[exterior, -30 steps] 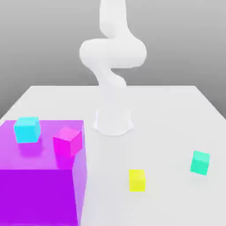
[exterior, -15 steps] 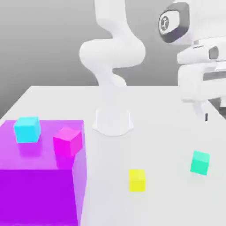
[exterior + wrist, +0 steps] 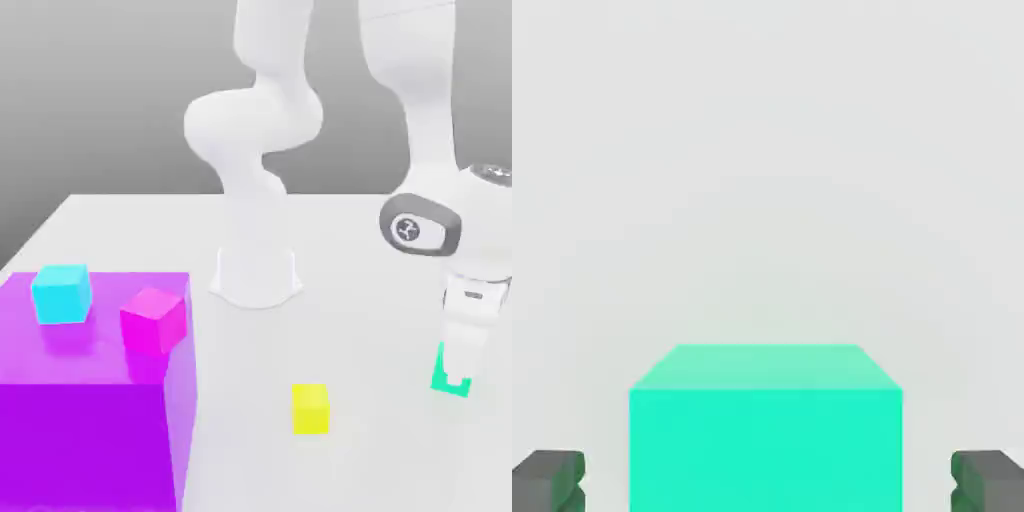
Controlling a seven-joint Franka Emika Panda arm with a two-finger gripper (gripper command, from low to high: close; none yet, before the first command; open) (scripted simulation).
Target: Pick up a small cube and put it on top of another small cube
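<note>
Gripper (image 3: 462,378) hides most of the small cube (image 3: 440,374) in the exterior view, leaving a teal sliver at its foot; in the hand view the small cube (image 3: 766,430) is cut off by the frame edge and sits between two dark fingertips (image 3: 548,481), with a visible gap on each side, so the jaws stand apart and do not touch it. Small cube rests on the white table (image 3: 360,260), toward the exterior view's right of the yellow cube (image 3: 311,408), well apart. Purple block (image 3: 90,400), to the exterior view's left of the yellow cube, carries a cyan cube (image 3: 62,293) and a magenta cube (image 3: 154,320) on its top.
</note>
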